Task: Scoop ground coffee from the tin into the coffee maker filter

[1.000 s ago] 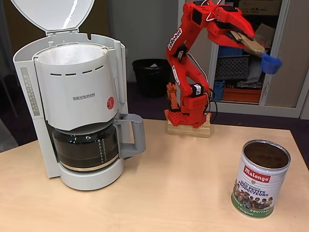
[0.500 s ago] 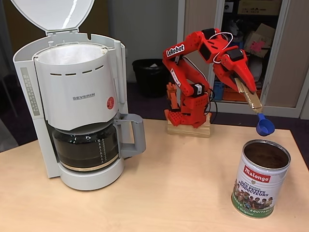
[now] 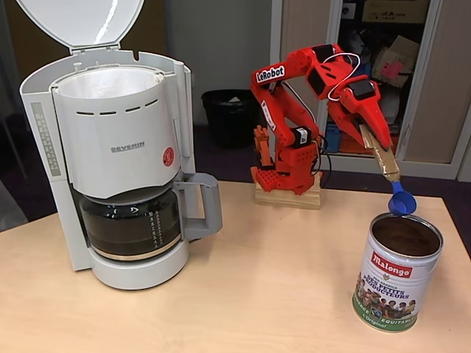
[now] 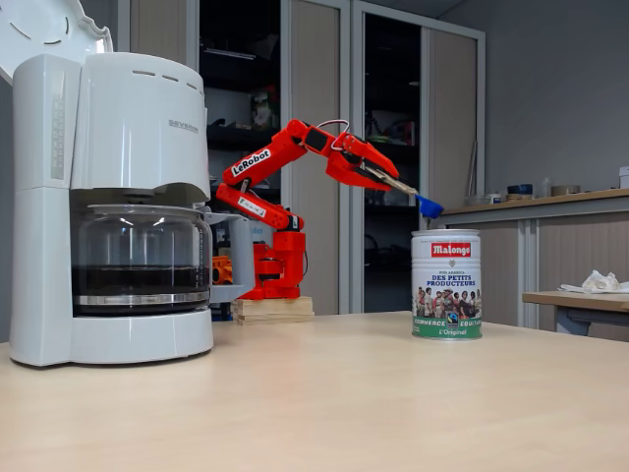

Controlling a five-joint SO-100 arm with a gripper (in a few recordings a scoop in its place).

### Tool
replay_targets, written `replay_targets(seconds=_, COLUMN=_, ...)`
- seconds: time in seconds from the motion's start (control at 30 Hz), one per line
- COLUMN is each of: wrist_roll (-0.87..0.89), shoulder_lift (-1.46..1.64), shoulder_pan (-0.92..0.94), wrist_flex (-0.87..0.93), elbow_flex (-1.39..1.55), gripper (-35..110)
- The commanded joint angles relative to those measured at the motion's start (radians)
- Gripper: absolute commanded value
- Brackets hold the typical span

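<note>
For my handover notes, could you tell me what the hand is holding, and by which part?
The hand holds a blue scoop by its long brown handle; the bowl hangs just above the tin's rim.

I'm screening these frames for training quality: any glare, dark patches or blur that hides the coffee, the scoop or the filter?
In a fixed view, the open lid carries a bright glare streak, and the tin shows its coffee clearly. The scoop is sharp. In another fixed view, the cupboard behind the arm is dark and the blue scoop looks small but crisp.
</note>
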Motion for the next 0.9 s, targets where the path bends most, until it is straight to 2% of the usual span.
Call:
replay_targets(seconds=0.0, wrist_roll=0.020, shoulder_lift=0.005, shoulder_pan=-0.017, wrist_flex=0.020, elbow_flex=-0.051, gripper=0)
replay_targets(seconds=0.87, wrist_roll=0.015, shoulder_lift=-0.003, shoulder_pan=-0.020, wrist_flex=0.051, elbow_flex=-0.086, gripper=0)
